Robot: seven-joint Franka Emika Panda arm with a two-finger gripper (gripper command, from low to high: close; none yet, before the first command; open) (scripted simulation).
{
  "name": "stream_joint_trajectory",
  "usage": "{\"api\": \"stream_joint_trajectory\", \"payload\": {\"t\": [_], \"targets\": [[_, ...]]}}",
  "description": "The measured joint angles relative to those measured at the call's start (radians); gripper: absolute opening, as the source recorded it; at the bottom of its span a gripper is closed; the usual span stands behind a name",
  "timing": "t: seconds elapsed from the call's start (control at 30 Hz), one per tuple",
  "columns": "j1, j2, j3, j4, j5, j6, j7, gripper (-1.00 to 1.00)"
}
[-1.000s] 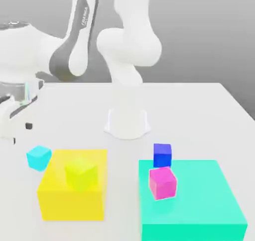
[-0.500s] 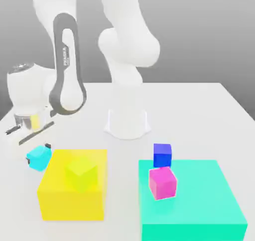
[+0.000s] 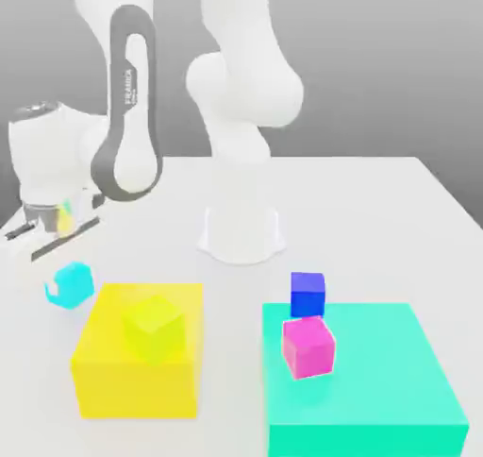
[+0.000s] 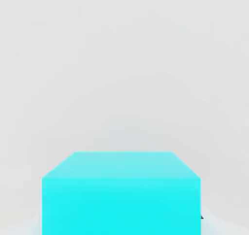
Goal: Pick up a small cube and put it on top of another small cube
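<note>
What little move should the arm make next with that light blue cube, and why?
Probably lift straight up. The cyan cube sits at the hand's tip beside the yellow block, and the other small cubes lie toward the exterior view's right, so it needs height before crossing over.

A plain grey backdrop is seen behind the scene, smoothly shaded and slightly lighter toward the top, with no seams, windows or furniture picked out. A flat white tabletop is spread below it, its far edge drawn as a straight line against the grey. Even, soft light is cast throughout, and only faint shadows are thrown on the white surface.
</note>
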Motion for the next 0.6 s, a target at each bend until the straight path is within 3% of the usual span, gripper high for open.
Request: {"api": "stream_joint_trajectory", "payload": {"t": [0.23, 0.6], "targets": [[0.056, -0.203, 0.133, 0.0, -0.05, -0.201, 0.336, -1.0], [0.298, -0.492, 0.41, 0.009, 0.155, -0.486, 0.865, -1.0]]}}
